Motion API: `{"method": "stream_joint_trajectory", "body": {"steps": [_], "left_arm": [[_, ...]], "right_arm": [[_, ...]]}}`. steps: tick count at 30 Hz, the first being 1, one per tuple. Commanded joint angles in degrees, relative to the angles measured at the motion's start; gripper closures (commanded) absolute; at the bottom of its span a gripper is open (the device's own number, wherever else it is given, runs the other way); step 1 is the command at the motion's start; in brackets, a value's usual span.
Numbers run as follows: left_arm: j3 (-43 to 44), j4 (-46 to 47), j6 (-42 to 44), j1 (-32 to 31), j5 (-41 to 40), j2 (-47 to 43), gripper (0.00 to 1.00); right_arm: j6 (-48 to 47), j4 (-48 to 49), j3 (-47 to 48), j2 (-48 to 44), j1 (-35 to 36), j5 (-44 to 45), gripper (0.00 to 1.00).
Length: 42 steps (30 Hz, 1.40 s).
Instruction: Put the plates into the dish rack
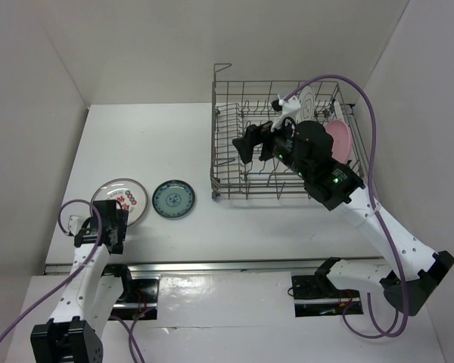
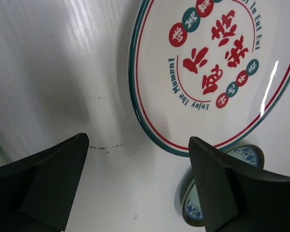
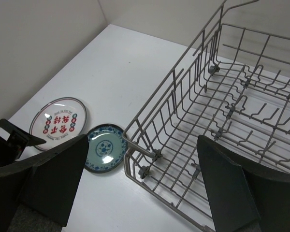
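Observation:
The grey wire dish rack (image 1: pixel 242 162) stands at the back right. A pink plate (image 1: pixel 340 141) and a white plate with a dark rim (image 1: pixel 306 100) stand upright in its right end. The red-patterned white plate (image 1: pixel 125 198) and the smaller teal plate (image 1: pixel 173 199) lie flat on the table at the left. My left gripper (image 1: pixel 112 219) is open and empty at the near edge of the red-patterned plate (image 2: pixel 217 67), with the teal plate (image 2: pixel 244 157) behind its right finger. My right gripper (image 1: pixel 251 144) is open and empty above the rack's left part (image 3: pixel 183 111).
White walls close in the table at the left, back and right. The rack's raised wire handle (image 1: pixel 222 66) stands at its back left corner. In the right wrist view the teal plate (image 3: pixel 104 153) lies just left of the rack's near corner, beside the red-patterned plate (image 3: pixel 58 123).

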Motion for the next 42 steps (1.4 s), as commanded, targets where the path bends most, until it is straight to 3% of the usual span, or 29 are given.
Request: {"method": "stream_joint_trajectory", "body": {"steps": [1,17,26,28,33,38,42], "left_arm": [[-1.2,5.6,-1.5,0.4,-1.7,0.9,0.02],[-7.0,19.0,-1.5,2.6,0.6,11.7,0.05],[-6.4,20.1,-1.5,3.1,1.7,12.7,0.17],[-6.4,20.7,-1.5,3.1,1.7,13.3,0.27],[-6.4,21.2,-1.5,3.1,2.7,14.6,0.27],[-6.4,21.8,-0.9,3.6,3.3,15.1,0.43],[-5.9,21.8,-0.3,4.2,3.8,15.1,0.47]], "right_arm": [[-0.7,4.7,-0.6,-1.6,0.5,-1.6,0.0],[-0.7,6.3,-2.2,0.7,0.5,-4.5,0.0],[-0.7,7.5,-2.2,0.2,0.5,-4.5,0.0],[-0.7,7.5,-2.2,-0.3,0.5,-4.5,0.0],[-0.7,7.5,-3.2,-0.9,0.5,-4.5,0.0],[-0.1,8.0,-3.2,-1.4,0.5,-3.9,0.0],[-0.1,8.0,-3.2,-1.9,0.5,-3.9,0.0]]}}
